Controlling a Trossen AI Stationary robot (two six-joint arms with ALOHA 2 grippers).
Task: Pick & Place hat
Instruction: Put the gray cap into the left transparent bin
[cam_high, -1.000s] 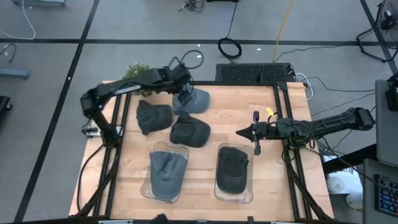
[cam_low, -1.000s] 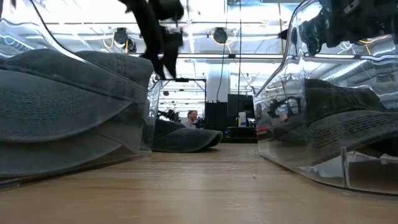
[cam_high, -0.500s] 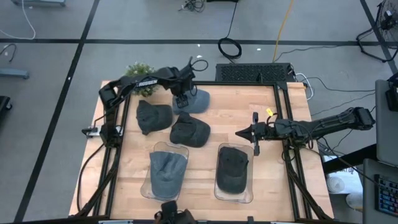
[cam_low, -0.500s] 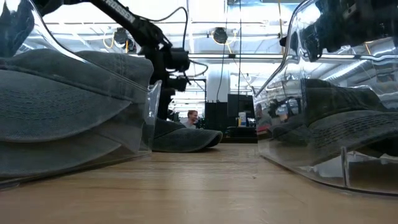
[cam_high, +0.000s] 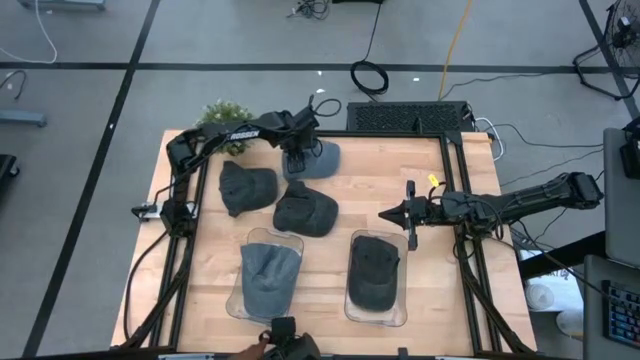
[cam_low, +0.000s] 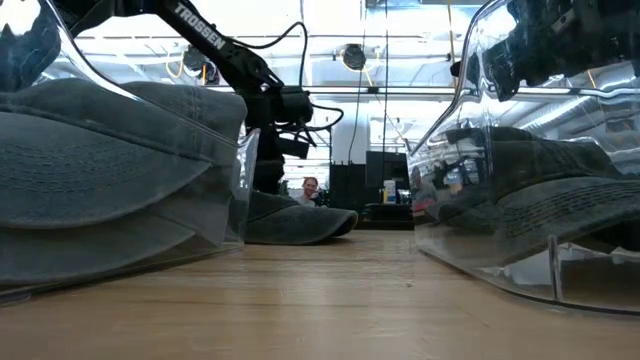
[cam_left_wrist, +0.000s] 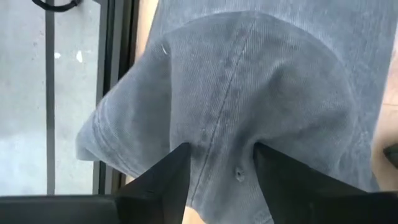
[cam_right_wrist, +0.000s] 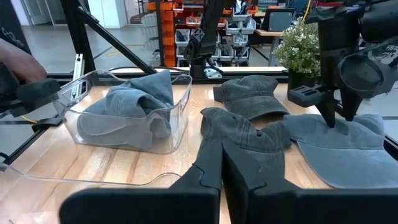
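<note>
From above, the wooden table (cam_high: 330, 230) holds five hats. The left gripper (cam_high: 297, 158) is at the far side of the table, right on top of the light blue hat (cam_high: 318, 160). Two dark hats lie near it: one dark hat (cam_high: 246, 187) toward the left edge and another dark hat (cam_high: 305, 209) in the middle. At the near side stand two clear bins. The left bin (cam_high: 268, 277) has a blue-gray hat in it, and the right bin (cam_high: 375, 278) has a black hat in it. The right gripper (cam_high: 388, 213) waits over the right side of the table, and its fingers are pressed together with nothing in them.

From table height, the two clear bins fill the sides. The left arm (cam_low: 225, 55) reaches down behind a dark hat (cam_low: 295, 222) far back. A person (cam_low: 309, 188) shows in the room behind.

From the left wrist, the two dark fingers (cam_left_wrist: 163, 180) are spread apart and push down into the light blue hat (cam_left_wrist: 249, 93), with a fold of cloth between them. They have not closed on it.

From the right wrist, the right arm's fingers (cam_right_wrist: 211, 165) are closed together. The left gripper (cam_right_wrist: 339, 115) touches the light blue hat (cam_right_wrist: 348, 152). A small green plant (cam_right_wrist: 301, 50) stands behind.
</note>
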